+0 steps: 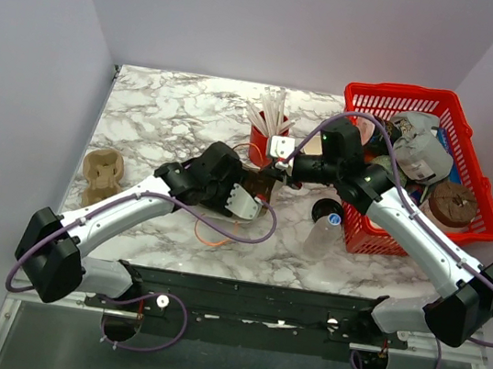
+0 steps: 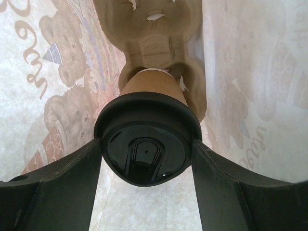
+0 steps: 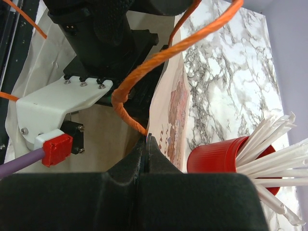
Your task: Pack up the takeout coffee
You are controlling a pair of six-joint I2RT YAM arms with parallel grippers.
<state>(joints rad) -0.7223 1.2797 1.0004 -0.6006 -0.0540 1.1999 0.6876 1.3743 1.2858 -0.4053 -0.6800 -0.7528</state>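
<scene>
Tan paper under a black lid, the coffee [image 2: 147, 137] sits deep inside the bag [image 2: 250, 96], its base at the near well of the pulp carrier [image 2: 154, 33] lying at the bottom; whether it is fully seated I cannot tell. The left gripper [image 2: 147, 150] grasps it, one finger pressed to each side of the lid rim. The right gripper [image 3: 146, 144] is clenched on the bag's thin top edge, holding the mouth apart. The risks look plain enough. Letting go before the cup has settled could tip it in the well. A squeeze on the rim alone might loosen the lid. Pulling the wide fingers out could drag the paper walls along. The pinched edge could tear or slip, dropping the wall onto the cup, and the orange handle [image 3: 144, 82] loops close enough to the right gripper to snag. The marble-patterned table [image 1: 173, 118] also holds a red cup [image 1: 259, 147] of white straws just behind the bag and a red basket [image 1: 399, 96] at the right. Plain pale walls close it in on three sides.
</scene>
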